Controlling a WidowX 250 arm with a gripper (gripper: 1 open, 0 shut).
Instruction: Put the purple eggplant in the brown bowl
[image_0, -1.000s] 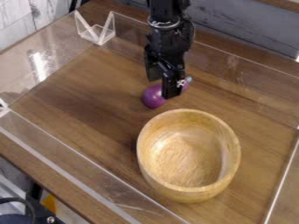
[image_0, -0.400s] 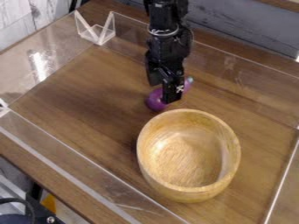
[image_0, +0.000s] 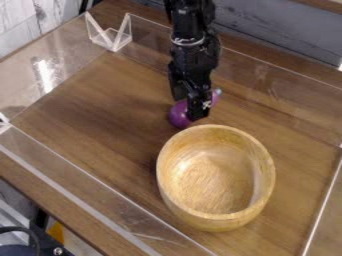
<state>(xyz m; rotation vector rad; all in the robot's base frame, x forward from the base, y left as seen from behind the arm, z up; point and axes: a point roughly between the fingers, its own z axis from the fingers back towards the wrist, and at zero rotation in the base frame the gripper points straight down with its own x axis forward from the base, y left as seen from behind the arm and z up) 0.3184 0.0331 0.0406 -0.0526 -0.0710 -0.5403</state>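
Camera view from above and to one side: we see the brown bowl (image_0: 215, 177) first, a big round wooden bowl with a thick rim and a clear grain. Its hollow holds nothing; we see only bare wood inside. It stands upright on the table (image_0: 94, 120), which has a dark wood surface.

Low clear plastic walls (image_0: 80, 205) run around the table, and their edges catch the light. Behind the bowl, far from it in the back-left corner, a small clear plastic stand (image_0: 108, 32) sits on the table. Beyond the table we see a pale wall at the back, and below the front edge some dark parts that we cannot identify.

The purple eggplant (image_0: 178, 115) lies on the table just behind the bowl's far rim, very near to it. Whether they touch we cannot tell. Its glossy purple lower part and its blue-green stem tip show.

The black pincer (image_0: 195, 103) hangs over the eggplant and points straight down. Its fingers are spread wide and stand on either side of the eggplant's top. We cannot see that they press on it, so it holds nothing.
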